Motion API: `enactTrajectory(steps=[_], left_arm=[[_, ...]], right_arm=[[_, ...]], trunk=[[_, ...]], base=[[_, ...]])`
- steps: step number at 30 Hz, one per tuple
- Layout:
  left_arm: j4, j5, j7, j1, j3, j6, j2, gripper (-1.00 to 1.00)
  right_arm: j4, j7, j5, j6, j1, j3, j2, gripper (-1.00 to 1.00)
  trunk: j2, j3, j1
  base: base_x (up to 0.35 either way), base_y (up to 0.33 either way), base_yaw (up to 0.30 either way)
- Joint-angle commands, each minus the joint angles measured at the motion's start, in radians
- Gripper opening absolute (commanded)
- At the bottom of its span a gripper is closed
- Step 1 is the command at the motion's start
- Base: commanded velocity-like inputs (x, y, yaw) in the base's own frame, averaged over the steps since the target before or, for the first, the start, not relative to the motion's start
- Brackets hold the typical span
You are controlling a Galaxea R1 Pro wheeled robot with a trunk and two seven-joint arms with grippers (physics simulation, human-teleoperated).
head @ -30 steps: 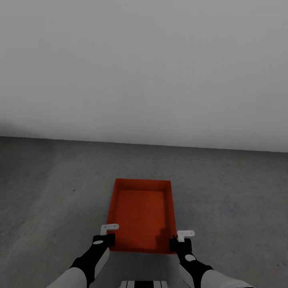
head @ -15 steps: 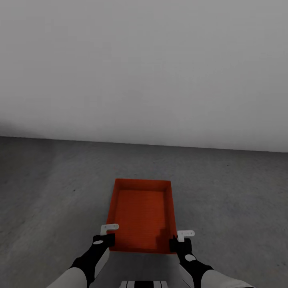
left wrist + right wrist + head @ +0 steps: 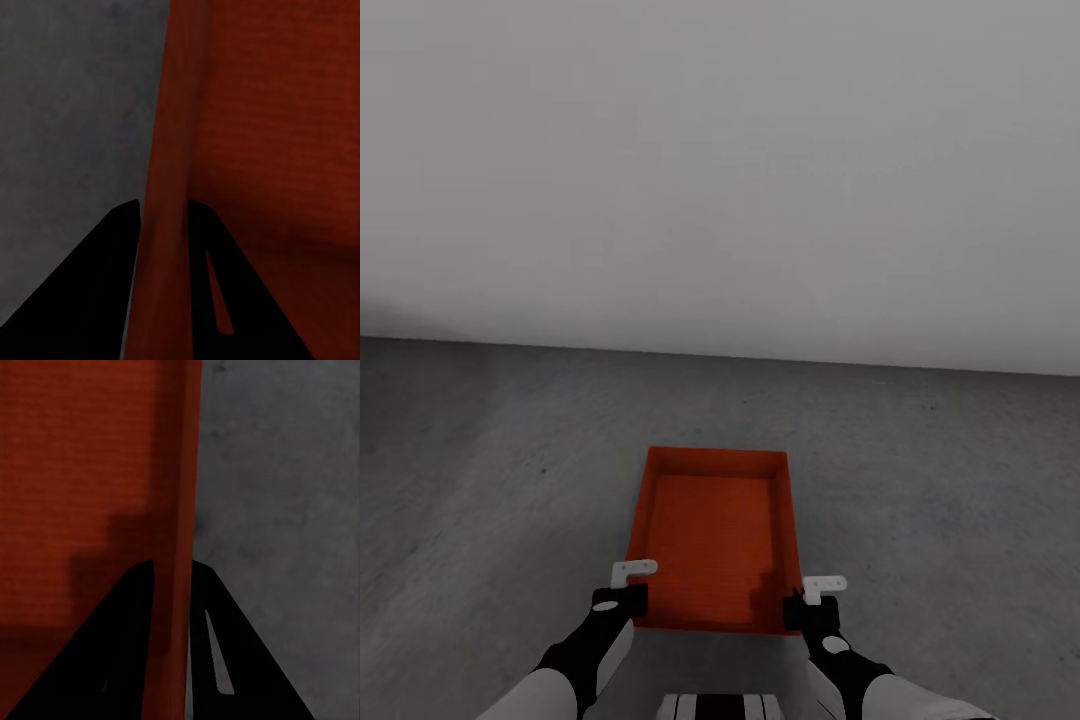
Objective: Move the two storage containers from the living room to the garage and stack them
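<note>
I hold one storage container [image 3: 715, 535] out in front of me over the dark grey garage floor [image 3: 490, 480], its far end toward the white wall [image 3: 720, 170]. My left pincer [image 3: 622, 590] is pinching the container's left wall at the near corner, one finger each side of it; my right pincer [image 3: 810, 600] pinches the right wall the same way. Both holds sit at the near end, so the far end could sag or the thin walls slip through my fingers. If one side lets go first, I judge the bin would twist and land crooked. I cannot tell whether its base already touches the floor.
</note>
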Motion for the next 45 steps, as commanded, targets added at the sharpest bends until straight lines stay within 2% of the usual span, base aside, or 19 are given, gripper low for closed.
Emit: enactTrajectory(steps=[1,6,7,8,13,17,26,27,36,45], left_arm=[[-0.001,0.001,0.006,0.0,0.013,0.007,0.0,-1.0],[-0.001,0.001,0.006,0.0,0.013,0.007,0.0,-1.0],[-0.002,0.001,0.005,0.0,0.004,0.008,0.001,-1.0],[-0.002,0.001,0.005,0.0,-0.004,0.008,0.001,-1.0],[-0.002,0.001,0.006,0.0,-0.013,0.008,0.0,-1.0],[-0.002,0.001,0.005,0.0,-0.007,0.008,0.0,-1.0],[-0.002,0.002,0.004,0.0,-0.004,0.008,0.0,-1.0],[-0.002,0.002,0.004,0.0,-0.004,0.008,0.0,1.0],[-0.003,-0.004,0.003,0.0,0.002,0.008,-0.001,1.0],[-0.008,-0.005,0.003,0.0,0.003,0.008,-0.002,1.0]], right_arm=[[-0.001,-0.031,-0.013,-0.007,-0.001,-0.026,-0.005,-1.0],[-0.001,-0.031,-0.013,-0.007,-0.001,-0.026,-0.005,-1.0],[0.005,-0.011,-0.005,-0.008,-0.001,0.002,0.006,-1.0],[0.005,-0.013,-0.006,-0.014,-0.001,0.008,0.011,-1.0],[0.005,-0.014,-0.005,-0.015,-0.001,0.006,0.011,-1.0],[0.003,-0.014,-0.001,-0.016,-0.001,0.006,0.0,-1.0],[0.003,-0.014,0.05,-0.017,-0.001,-0.041,-0.003,-1.0],[0.003,-0.014,0.055,-0.018,-0.001,-0.046,-0.003,1.0],[0.005,-0.013,0.005,-0.043,-0.001,0.005,-0.003,1.0],[0.005,-0.013,0.003,-0.043,-0.001,0.007,-0.003,1.0]], trunk=[[0.0,-0.001,0.0],[0.0,-0.001,0.0],[0.0,-0.001,0.0],[0.0,-0.001,0.0],[0.0,-0.001,0.0],[0.0,-0.001,0.0],[0.0,-0.001,0.0],[0.0,-0.001,0.0],[0.0,-0.001,0.0],[0.0,-0.001,0.0]], base=[[0.0,0.0,0.0],[0.0,0.0,0.0],[0.0,0.0,0.0],[0.0,0.0,0.0],[0.0,0.0,0.0],[0.0,0.0,0.0],[0.0,0.0,0.0],[0.0,0.0,0.0],[0.0,0.0,0.0],[0.0,0.0,0.0]])
